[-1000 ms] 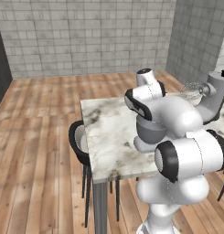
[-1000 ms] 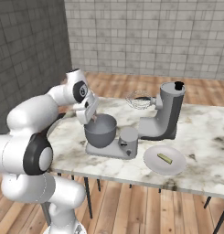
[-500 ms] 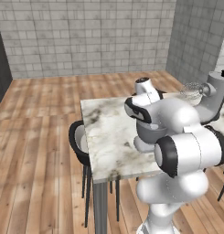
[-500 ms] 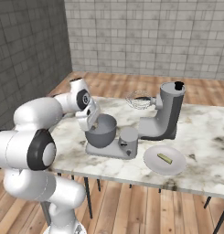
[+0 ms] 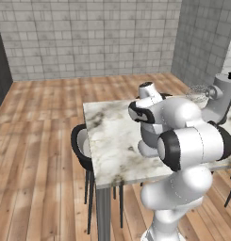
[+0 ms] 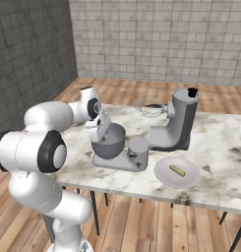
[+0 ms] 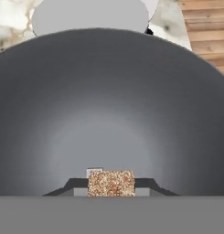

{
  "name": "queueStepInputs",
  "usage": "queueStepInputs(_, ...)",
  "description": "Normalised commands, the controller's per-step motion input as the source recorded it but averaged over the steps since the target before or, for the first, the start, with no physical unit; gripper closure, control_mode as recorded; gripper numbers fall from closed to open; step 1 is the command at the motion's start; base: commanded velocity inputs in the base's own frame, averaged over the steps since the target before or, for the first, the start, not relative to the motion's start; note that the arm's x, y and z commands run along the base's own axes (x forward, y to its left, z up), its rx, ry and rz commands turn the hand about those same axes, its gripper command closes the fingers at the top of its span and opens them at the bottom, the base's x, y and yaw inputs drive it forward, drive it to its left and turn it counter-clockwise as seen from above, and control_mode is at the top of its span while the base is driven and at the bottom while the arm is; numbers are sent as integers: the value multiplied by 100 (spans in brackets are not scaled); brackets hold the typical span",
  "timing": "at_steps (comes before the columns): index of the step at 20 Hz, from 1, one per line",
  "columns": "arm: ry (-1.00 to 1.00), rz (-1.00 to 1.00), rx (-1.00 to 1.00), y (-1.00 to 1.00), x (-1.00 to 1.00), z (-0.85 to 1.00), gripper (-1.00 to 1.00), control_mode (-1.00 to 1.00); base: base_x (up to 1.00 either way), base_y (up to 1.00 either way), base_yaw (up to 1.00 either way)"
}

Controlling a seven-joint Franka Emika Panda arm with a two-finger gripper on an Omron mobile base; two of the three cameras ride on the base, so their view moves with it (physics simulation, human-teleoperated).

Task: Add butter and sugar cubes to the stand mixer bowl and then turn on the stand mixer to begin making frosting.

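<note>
Directly above the stand mixer bowl [image 7: 111, 114], a sugar cube [image 7: 111, 183] is held clenched in the hand [image 6: 103, 129]; the bowl's open hollow lies straight ahead of the cube. The butter [image 6: 177, 170] lies on the plate [image 6: 164, 176] beyond the bowl.

Rendered frames, even bright overhead light, soft faint shadows under tabletop [image 6: 225, 147], no glare, slightly soft low-resolution edges, bowl [image 7: 109, 100] interior smoothly shaded.

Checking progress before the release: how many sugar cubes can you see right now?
1. A sugar cube is pinched between the gripper fingertips, above the inside of the stand mixer bowl. Another may be hidden behind the held cube.
</note>
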Motion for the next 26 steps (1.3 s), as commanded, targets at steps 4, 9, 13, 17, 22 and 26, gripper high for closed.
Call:
queueStepInputs(4, 4, 0, 0, -11, 33, -26, 100, -100, 0, 0, 0)
queueStepInputs(9, 3, 0, 0, -5, 5, -35, -100, -100, 0, 0, 0)
queueStepInputs(13, 0, 0, 0, 0, -2, -9, -100, -100, 0, 0, 0)
queueStepInputs(17, 0, 0, 3, -7, -22, 35, -100, -100, 0, 0, 0)
queueStepInputs(22, 0, 1, 9, -1, -34, 98, -100, -100, 0, 0, 0)
queueStepInputs(26, 0, 10, 5, -20, -59, 99, -100, -100, 0, 0, 0)
